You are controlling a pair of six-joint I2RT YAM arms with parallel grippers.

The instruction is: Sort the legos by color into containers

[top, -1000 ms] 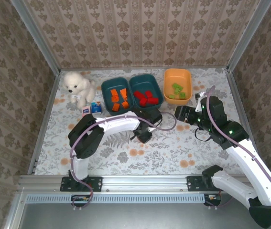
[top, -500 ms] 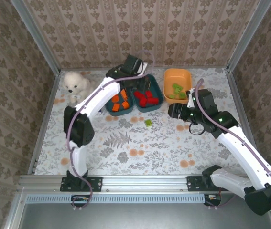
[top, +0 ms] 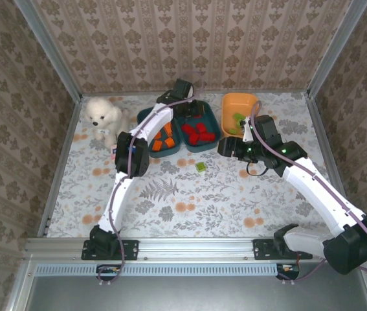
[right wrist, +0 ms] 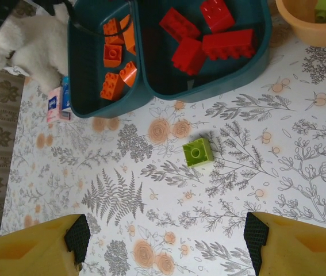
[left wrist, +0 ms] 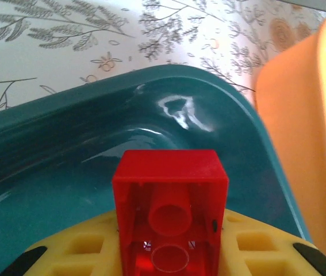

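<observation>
Yellow fingers (left wrist: 254, 265) of your left gripper (left wrist: 171, 261) pinch a red brick (left wrist: 170, 195) from both sides, its hollow underside facing the wrist camera. That brick hangs over the right-hand teal tray (left wrist: 82, 144), close to the corner that sits next to the orange tray (left wrist: 300, 115). From above, you see the left arm stretched to the back of the table (top: 235, 194) and bent down over that tray. Your right gripper (right wrist: 163, 247) has its jaws spread wide with nothing between them, and it hovers above the flowered table surface. A single green brick (right wrist: 198, 152) lies loose on the table ahead of it, apart from both fingers and just in front of the teal trays. Four more red bricks (right wrist: 188, 56) sit in the right-hand teal tray. Orange bricks (right wrist: 112, 56) lie in the left-hand teal tray (right wrist: 88, 75), which touches its neighbour's side. Green bricks (top: 238, 120) lie in the orange tray at the right end of the row. A white plush dog (right wrist: 19, 40) sits left of the trays, with small blue and white items (right wrist: 58, 103) just beside it.
</observation>
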